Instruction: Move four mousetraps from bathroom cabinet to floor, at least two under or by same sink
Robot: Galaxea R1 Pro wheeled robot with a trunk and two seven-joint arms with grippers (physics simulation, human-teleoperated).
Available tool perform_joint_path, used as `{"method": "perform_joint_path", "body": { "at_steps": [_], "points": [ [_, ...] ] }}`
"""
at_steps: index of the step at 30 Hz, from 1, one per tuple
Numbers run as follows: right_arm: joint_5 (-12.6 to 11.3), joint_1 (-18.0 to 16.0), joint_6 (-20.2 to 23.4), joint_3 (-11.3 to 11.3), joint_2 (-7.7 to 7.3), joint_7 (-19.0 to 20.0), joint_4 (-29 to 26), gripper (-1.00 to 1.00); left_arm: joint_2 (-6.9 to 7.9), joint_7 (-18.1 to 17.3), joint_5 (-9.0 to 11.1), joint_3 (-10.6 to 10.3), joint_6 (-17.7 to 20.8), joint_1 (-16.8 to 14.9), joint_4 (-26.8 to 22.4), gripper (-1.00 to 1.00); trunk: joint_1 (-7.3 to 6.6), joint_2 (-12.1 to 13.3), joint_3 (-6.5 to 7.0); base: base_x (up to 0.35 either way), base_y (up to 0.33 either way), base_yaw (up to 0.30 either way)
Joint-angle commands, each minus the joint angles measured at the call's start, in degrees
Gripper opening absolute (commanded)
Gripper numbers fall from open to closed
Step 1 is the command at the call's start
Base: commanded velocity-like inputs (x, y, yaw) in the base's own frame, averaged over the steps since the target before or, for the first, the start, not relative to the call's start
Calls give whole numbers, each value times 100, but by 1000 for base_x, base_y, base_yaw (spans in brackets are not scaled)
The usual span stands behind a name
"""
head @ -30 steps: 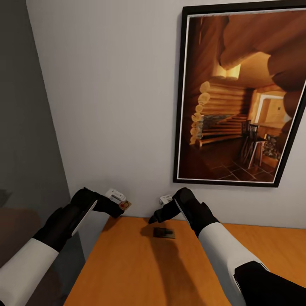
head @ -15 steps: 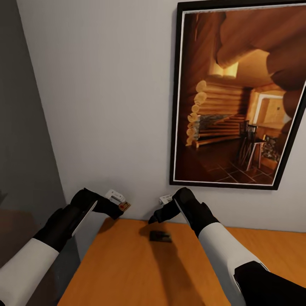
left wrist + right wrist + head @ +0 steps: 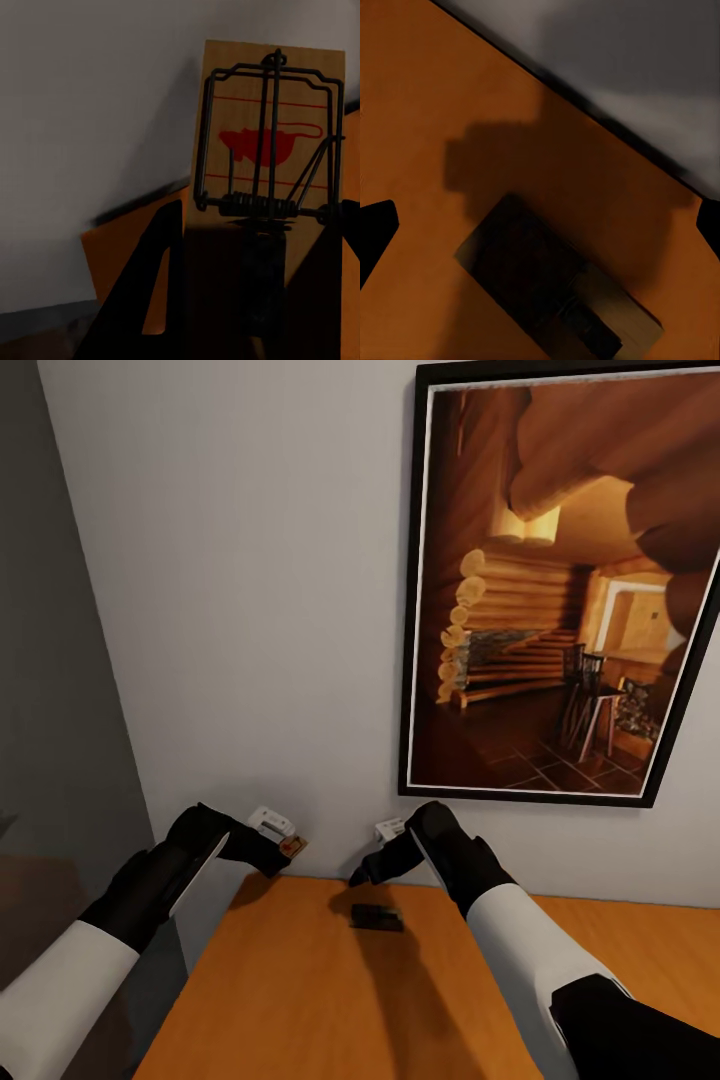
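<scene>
1. Our left gripper (image 3: 290, 847) is clamped on a mousetrap (image 3: 266, 142), held above the cabinet (image 3: 300, 1000) corner.
2. Our right gripper (image 3: 358, 879) hangs with jaws parted wide, over a second mousetrap (image 3: 377, 918) lying on the cabinet top.

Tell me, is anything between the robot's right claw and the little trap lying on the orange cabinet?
Nothing visible is. The right gripper hangs open just above the mousetrap, which lies flat on the cabinet top, in shadow. Only air separates them.
</scene>
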Motion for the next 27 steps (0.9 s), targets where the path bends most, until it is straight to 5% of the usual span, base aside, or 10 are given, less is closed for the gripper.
{"method": "perform_joint_path", "body": {
  "at_steps": [1,27],
  "points": [
    [56,-4,14,4,4,52,16,100,7,-1,-8,-13,21,-7,-5,-100,1,-6,-8,0,0,0],
    [22,-4,154,15,-34,124,202,100,4,-1,-3,-16,21,-7,32,-100,1,-6,-8,0,0,0]
  ]
}}
